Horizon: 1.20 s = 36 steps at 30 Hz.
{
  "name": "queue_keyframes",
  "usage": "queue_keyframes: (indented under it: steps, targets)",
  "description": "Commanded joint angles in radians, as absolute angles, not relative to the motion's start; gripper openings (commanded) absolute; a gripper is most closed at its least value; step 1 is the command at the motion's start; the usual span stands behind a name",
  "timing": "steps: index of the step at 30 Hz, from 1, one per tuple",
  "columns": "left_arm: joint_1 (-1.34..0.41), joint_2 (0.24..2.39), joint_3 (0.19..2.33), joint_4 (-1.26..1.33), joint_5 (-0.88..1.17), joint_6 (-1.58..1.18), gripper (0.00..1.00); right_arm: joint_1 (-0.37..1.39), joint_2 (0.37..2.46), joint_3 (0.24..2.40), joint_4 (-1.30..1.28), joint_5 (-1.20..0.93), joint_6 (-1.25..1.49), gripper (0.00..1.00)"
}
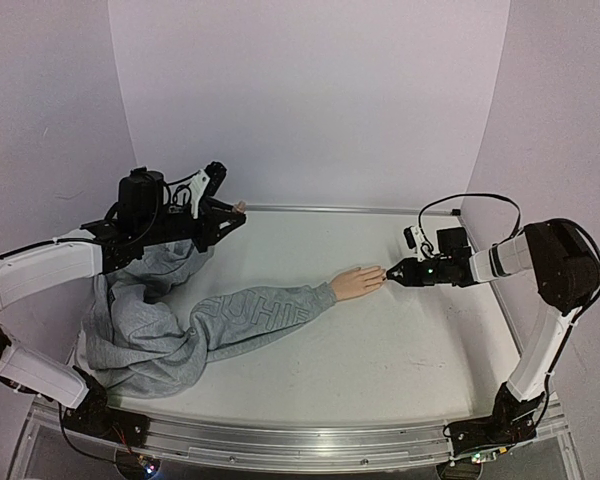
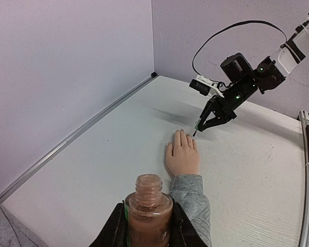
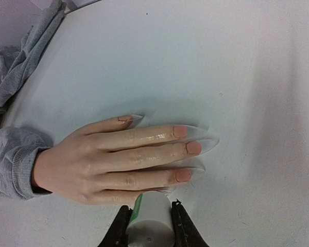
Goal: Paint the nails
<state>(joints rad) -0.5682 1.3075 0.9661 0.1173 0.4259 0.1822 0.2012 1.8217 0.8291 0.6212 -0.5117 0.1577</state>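
The white counter [image 1: 400, 345] carries a grey sweatshirt [image 1: 145, 335] bunched at the left, its sleeve [image 1: 265, 315] stretched toward the middle. At the cuff a peach mannequin hand [image 1: 357, 283] lies palm down, nails [image 3: 181, 131] pointing right. Faint specks, perhaps scuffs, mark the surface.

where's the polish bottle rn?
The polish bottle sits clamped in the left gripper, far left of the table by the back wall, near the grey sweatshirt.

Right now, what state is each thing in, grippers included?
polish bottle: uncapped, upright, holding brownish polish.
left gripper: shut on the polish bottle.
brush cap: off the bottle, held.
right gripper: shut on the brush cap.
mannequin hand: flat, palm down.
nails: three coated coral, one mostly bare, one hidden.
sweatshirt: crumpled, sleeve stretched out.
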Motion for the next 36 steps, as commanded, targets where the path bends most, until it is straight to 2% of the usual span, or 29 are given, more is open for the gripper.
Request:
queue_keyframes:
  steps: [1,36]
  targets:
    - [-0.561,1.299,0.982,0.178,0.446,0.175,0.0,0.196,1.83,0.84,0.626,-0.543,0.165,0.0]
    - [-0.562,1.307,0.988,0.18,0.456,0.169,0.0,0.198,1.855,0.848,0.624,-0.559,0.167,0.0]
